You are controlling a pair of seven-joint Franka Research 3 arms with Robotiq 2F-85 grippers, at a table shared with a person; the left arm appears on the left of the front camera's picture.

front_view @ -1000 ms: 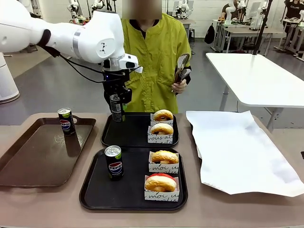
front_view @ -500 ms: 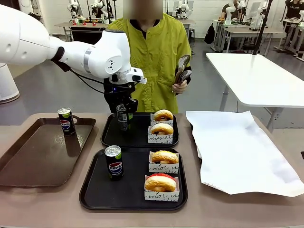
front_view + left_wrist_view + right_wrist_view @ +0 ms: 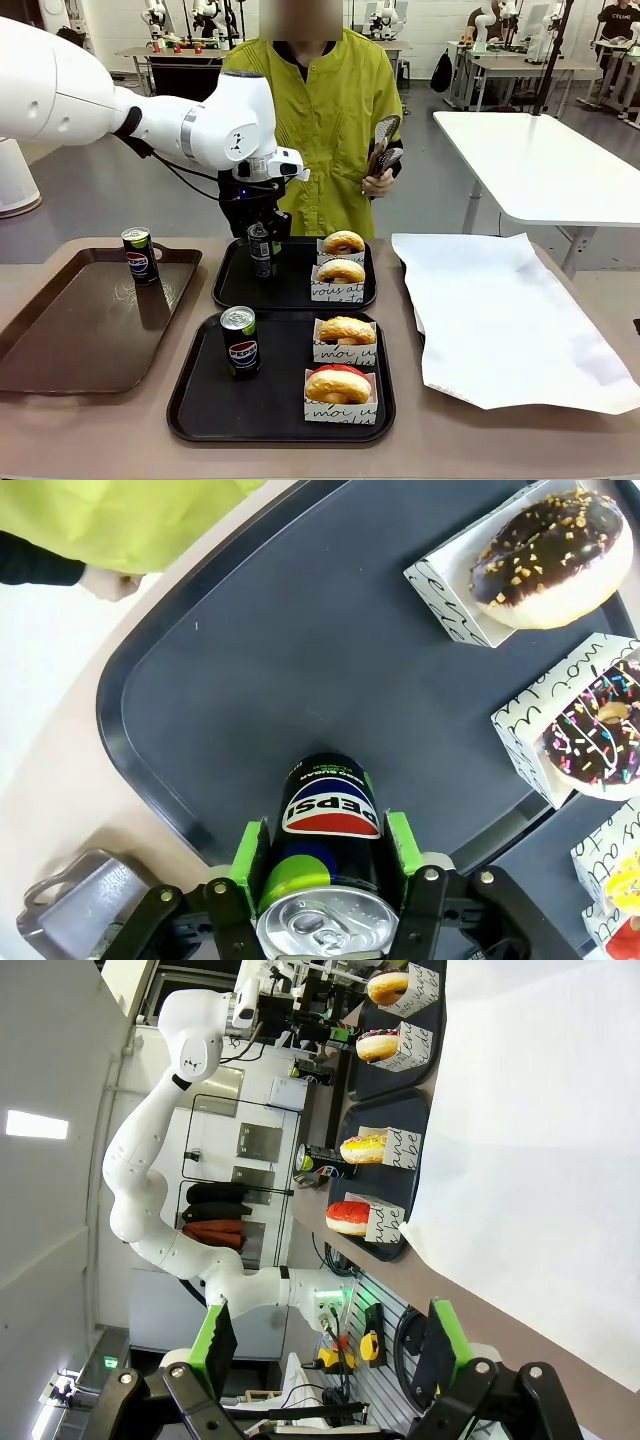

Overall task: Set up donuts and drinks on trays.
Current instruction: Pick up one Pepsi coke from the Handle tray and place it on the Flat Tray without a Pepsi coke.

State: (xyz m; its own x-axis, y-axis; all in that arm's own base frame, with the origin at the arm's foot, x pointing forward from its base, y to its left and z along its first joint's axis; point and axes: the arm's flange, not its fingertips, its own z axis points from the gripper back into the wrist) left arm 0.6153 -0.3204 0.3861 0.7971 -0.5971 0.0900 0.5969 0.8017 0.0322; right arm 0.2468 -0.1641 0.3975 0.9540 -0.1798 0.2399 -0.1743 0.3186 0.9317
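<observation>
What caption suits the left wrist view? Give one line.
Left gripper lowering a Pepsi can onto the far black tray.

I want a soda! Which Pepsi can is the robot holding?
The Pepsi can over the far black tray, between the left gripper's fingers. The other two stand free.

far tray L half: free | R: 2 donut boxes block

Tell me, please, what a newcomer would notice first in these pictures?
The left hand grips a black Pepsi can upright over the far black tray, beside two boxed donuts. The near black tray already holds a can and two boxed donuts, and a person in a yellow-green top stands behind holding tongs.
</observation>
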